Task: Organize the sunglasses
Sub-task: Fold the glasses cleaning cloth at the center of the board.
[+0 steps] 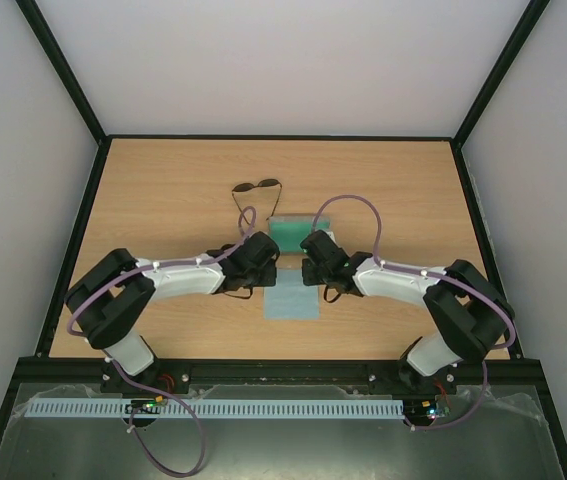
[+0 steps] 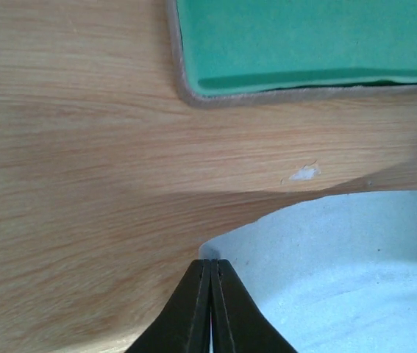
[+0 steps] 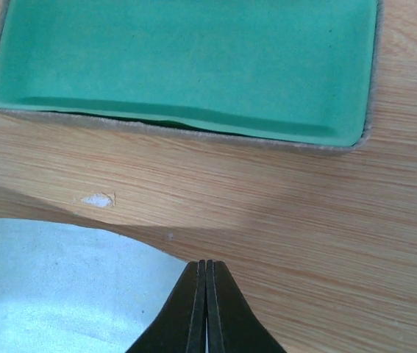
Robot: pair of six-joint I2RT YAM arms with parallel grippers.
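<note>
The sunglasses (image 1: 256,186), a thin dark wire pair with rounded lenses, lie on the table behind the arms, apart from both grippers. They are out of both wrist views. The grey case (image 1: 291,232) lies open, its green lining up, and shows in the left wrist view (image 2: 304,44) and the right wrist view (image 3: 186,59). The light blue cloth (image 1: 293,302) lies in front of the case. My left gripper (image 2: 209,262) is shut on the cloth's far left corner (image 2: 355,272). My right gripper (image 3: 206,262) is shut on its far right corner (image 3: 54,287). Shadows show both corners raised.
The wooden table (image 1: 163,200) has a dark raised rim all round. A small white chip (image 2: 304,173) marks the wood between case and cloth. Both forearms meet near the table's middle, just in front of the case.
</note>
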